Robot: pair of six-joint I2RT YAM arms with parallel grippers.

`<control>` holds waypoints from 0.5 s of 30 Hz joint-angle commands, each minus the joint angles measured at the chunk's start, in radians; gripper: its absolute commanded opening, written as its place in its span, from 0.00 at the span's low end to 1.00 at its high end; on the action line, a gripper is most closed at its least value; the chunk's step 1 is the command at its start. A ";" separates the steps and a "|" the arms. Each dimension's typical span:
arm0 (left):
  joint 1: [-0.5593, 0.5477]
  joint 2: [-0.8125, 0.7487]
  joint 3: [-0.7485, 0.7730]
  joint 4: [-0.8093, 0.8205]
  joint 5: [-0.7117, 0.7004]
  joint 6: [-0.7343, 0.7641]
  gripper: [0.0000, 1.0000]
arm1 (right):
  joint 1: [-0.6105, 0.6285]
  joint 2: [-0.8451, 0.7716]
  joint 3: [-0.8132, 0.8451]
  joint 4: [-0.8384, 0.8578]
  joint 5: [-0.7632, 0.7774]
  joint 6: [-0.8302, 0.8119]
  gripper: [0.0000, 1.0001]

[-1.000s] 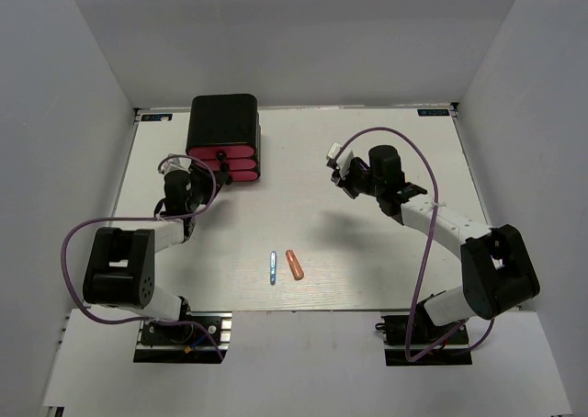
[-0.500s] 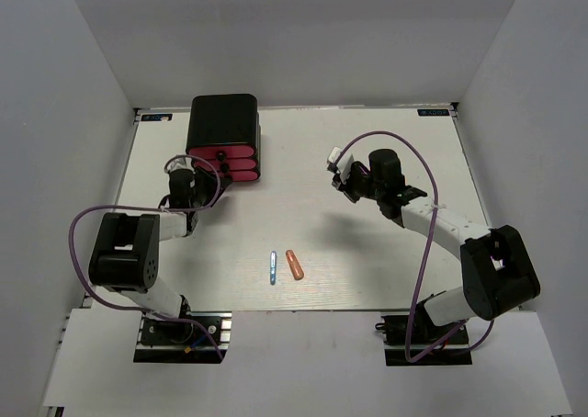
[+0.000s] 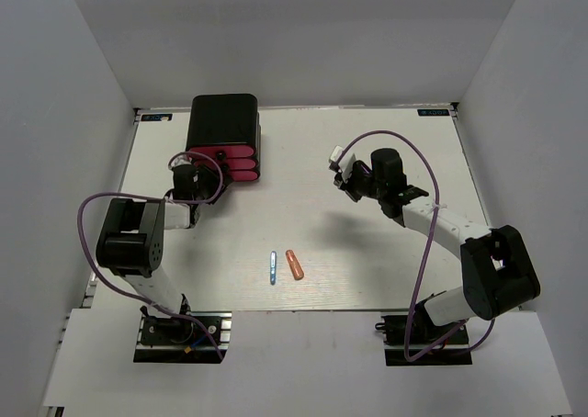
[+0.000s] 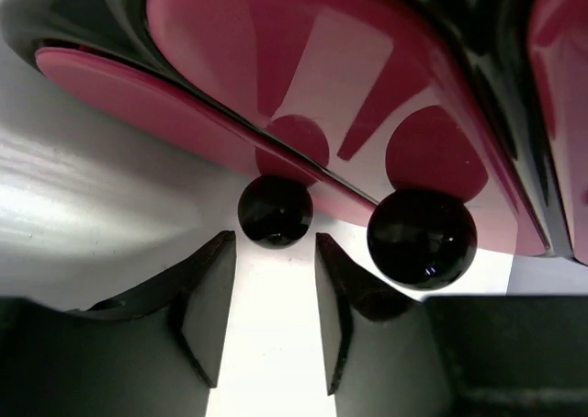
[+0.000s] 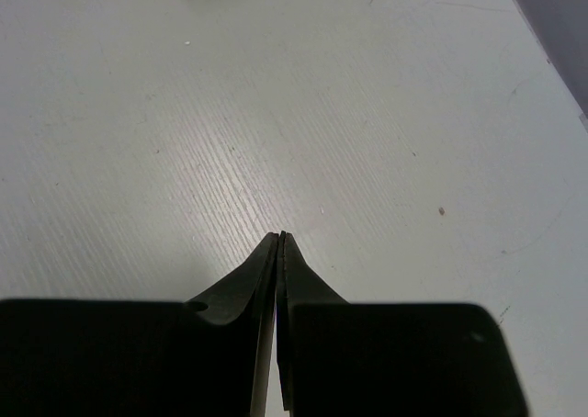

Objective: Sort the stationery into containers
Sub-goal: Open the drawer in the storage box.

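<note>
- The black box [image 3: 223, 121] is a smooth, rounded block in the upper left of the overhead view, at the far left of the white tabletop [image 3: 367, 252].
- Three pink drawers [image 3: 241, 166] are stacked in the front of the box. Their faces are glossy and curved, and each one carries a round black knob.
- The left end effector [image 4: 273, 256] sits right against the drawer fronts. Its two dark, wedge-shaped fingers [image 4: 207, 307] are parted and grasp nothing.
- In the left wrist view, one shiny ball knob [image 4: 275, 211] lies just past the fingertips, level with the gap between them. A larger-looking second knob [image 4: 422, 238] sits to its right.
- Only this close view shows the sheen on the pink plastic, the reflections in the knobs and the thin black seam between the drawer faces.
- The right end effector [image 5: 278, 238] is clenched, its tips pressed together with nothing between them. It hangs over bare tabletop in the upper right of the overhead view.
- The right wrist view shows a faint streaked grain and a few small specks on the tabletop, which the overhead view does not.
- A thin blue pen [image 3: 273, 268] and a stubby orange marker [image 3: 294, 264] lie just beside each other at lower centre, well apart from both arms. Only the overhead view shows them.
- A purple cable [image 3: 83, 224] loops along each arm.
</note>
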 commanded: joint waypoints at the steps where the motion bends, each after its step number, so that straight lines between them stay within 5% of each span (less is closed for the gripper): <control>1: -0.002 0.012 0.030 0.033 0.000 0.013 0.51 | -0.007 -0.001 0.018 0.013 -0.011 -0.012 0.07; 15: -0.002 0.041 0.039 0.053 -0.039 -0.007 0.60 | -0.012 0.016 0.033 0.007 -0.021 -0.022 0.07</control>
